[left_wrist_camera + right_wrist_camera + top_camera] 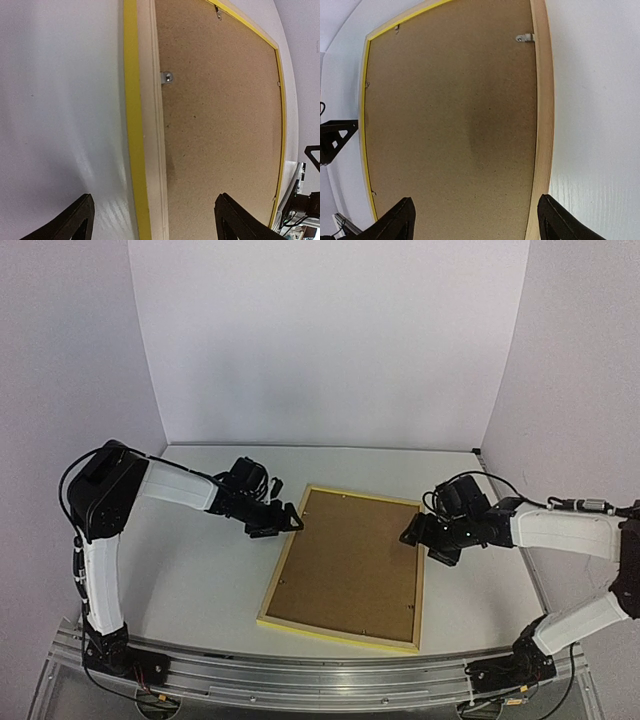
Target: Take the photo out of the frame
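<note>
The frame [273,587] lies face down on the white table, yellow rim outside and pale wood at the back. A brown backing sheet [350,565] fills it and hides the photo. My left gripper [291,523] is open and empty over the frame's left edge [132,125], one finger over the table and one over the backing [225,115]. My right gripper [409,536] is open and empty over the frame's right edge [545,100], with its jaws either side of the rail above the backing [450,110].
Small metal clips [167,77] [525,37] sit on the frame's inner edges against the backing. White walls close the back and both sides. The table's near edge carries a metal rail [320,680] with the arm bases.
</note>
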### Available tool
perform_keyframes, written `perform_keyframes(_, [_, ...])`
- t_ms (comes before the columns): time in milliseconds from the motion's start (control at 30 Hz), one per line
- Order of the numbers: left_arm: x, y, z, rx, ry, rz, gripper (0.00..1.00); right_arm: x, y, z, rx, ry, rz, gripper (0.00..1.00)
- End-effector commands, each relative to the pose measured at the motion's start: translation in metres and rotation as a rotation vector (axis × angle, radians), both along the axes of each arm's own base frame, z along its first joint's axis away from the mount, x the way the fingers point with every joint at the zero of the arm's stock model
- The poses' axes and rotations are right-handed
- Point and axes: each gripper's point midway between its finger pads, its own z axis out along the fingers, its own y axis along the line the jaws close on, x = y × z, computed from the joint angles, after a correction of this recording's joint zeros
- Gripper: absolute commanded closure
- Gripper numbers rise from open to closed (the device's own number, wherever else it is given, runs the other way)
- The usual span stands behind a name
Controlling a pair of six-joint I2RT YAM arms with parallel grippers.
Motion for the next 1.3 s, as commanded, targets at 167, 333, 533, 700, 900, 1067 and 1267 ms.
perform_keyframes(167, [-0.003,0.004,-0.04,0.217,0.018,-0.019,0.52,0.047,0.056,0.03,-0.093,-0.137,0.409,0.25])
perform_keyframes(333, [-0.008,0.014,-0.046,0.258,0.021,0.003,0.71,0.07,0.104,0.018,-0.126,-0.169,0.598,0.26])
perform_keyframes(533, [-0.018,0.022,-0.055,0.286,0.036,-0.006,0.87,0.098,0.149,0.005,-0.151,-0.227,0.763,0.27])
perform_keyframes(700, [-0.034,0.027,-0.058,0.307,0.064,-0.016,1.0,0.117,0.175,-0.011,-0.211,-0.276,0.848,0.28])
perform_keyframes(900, [-0.07,0.024,-0.064,0.289,0.135,-0.031,1.0,0.126,0.197,-0.033,-0.304,-0.337,0.974,0.3])
perform_keyframes(1067, [-0.078,0.026,-0.067,0.294,0.159,-0.01,1.0,0.134,0.212,-0.05,-0.339,-0.359,1.025,0.31])
perform_keyframes(1267, [-0.081,0.028,-0.068,0.29,0.176,0.011,1.0,0.146,0.228,-0.057,-0.338,-0.384,1.03,0.34])
